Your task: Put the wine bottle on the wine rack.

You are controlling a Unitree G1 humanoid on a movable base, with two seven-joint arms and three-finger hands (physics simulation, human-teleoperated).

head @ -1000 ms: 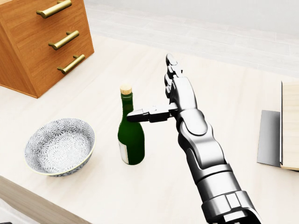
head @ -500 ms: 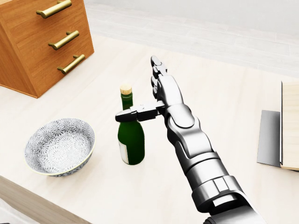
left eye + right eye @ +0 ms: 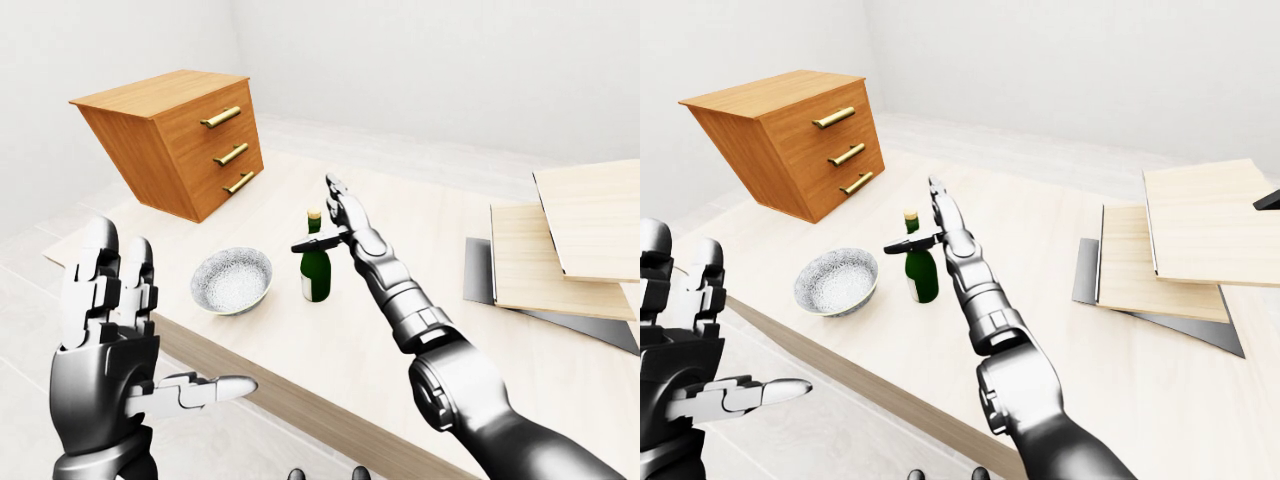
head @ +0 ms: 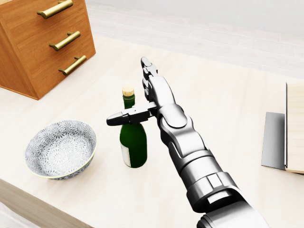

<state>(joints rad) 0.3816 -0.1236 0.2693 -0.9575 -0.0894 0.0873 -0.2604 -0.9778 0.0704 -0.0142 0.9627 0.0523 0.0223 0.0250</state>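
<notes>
A dark green wine bottle (image 4: 133, 142) with a cork stands upright on the pale wooden table (image 4: 228, 109), left of centre in the head view. My right hand (image 4: 135, 95) is open just to the right of the bottle's neck. Its fingers (image 4: 148, 73) point up the view and its thumb (image 4: 121, 117) reaches left across the neck. I cannot tell whether the thumb touches the glass. In the left-eye view my left hand (image 3: 165, 320) is raised at the lower left, off the table, open and holding nothing.
A patterned bowl (image 4: 61, 148) sits left of the bottle near the table's bottom edge. A wooden drawer chest (image 4: 42, 42) with brass handles stands at the top left. Pale wooden boards (image 3: 570, 240) on a grey plate (image 3: 478, 272) lie at the right.
My right hand has slid left towards the bottle, so its thumb now crosses the neck. The bottle, bowl and view have not moved.
</notes>
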